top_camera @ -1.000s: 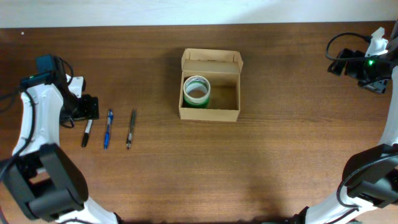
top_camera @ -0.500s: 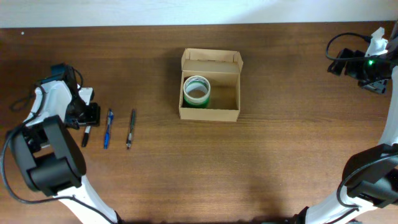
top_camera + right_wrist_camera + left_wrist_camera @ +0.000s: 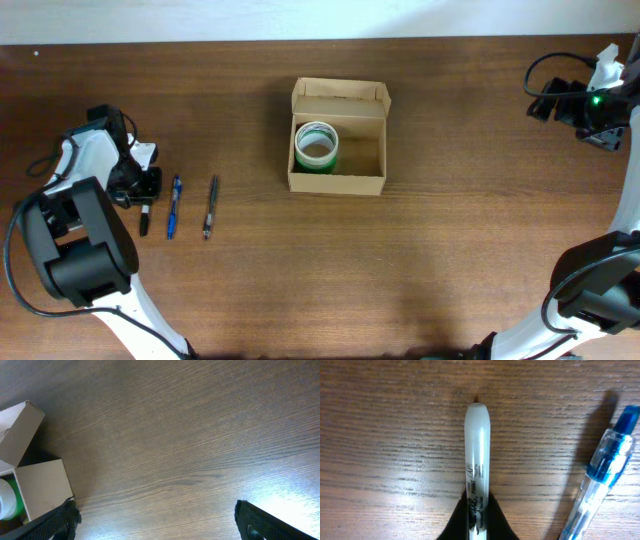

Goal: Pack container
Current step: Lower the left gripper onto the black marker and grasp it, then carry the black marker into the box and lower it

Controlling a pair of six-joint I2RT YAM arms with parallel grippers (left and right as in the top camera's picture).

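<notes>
Dark wood table [image 3: 450, 250]. Your left gripper [image 3: 477, 506] pinches the white-barrelled marker [image 3: 477, 450]; lift straight, clearing the blue translucent pen [image 3: 607, 460] alongside. Tan cardboard box [image 3: 337, 183] sits well away, to its right. Right gripper [image 3: 157, 522] gapes wide.

The wooden table [image 3: 450, 200] bears the container [image 3: 336, 184] at centre; a marker [image 3: 144, 218], blue pen [image 3: 173, 207], dark pen [image 3: 210, 207] lie left.

Tape roll [image 3: 316, 146] fills the container's [image 3: 337, 183] left half; the right half stands open from above. Bare table [image 3: 450, 250] separates it from the marker [image 3: 144, 221], blue pen [image 3: 173, 206] and dark pen [image 3: 210, 206], closely spaced at left
</notes>
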